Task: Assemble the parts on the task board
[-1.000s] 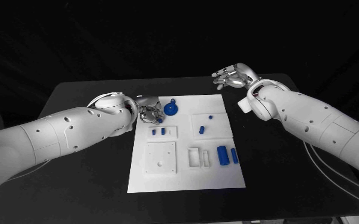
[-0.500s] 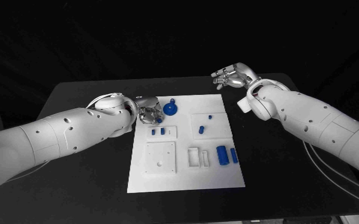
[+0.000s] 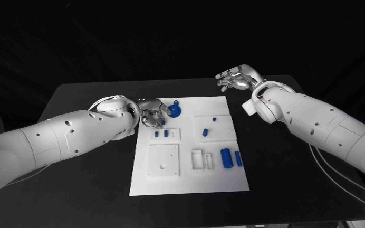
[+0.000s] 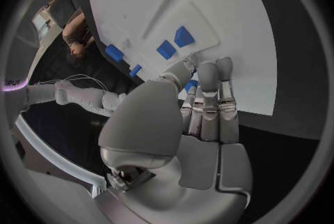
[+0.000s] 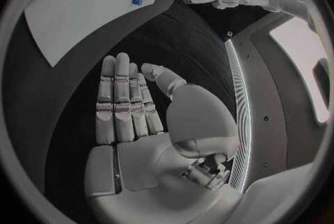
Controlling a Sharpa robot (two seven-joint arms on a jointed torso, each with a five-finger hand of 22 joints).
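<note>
Head view | left hand (image 3: 152, 113) beside round blue part (image 3: 175, 112), fingers apart, empty | right hand (image 3: 238, 77) unmoved, empty

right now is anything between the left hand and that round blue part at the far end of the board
Nothing visible does. The left hand hovers over the task board just beside the round blue part, with a fingertip at its edge.
</note>
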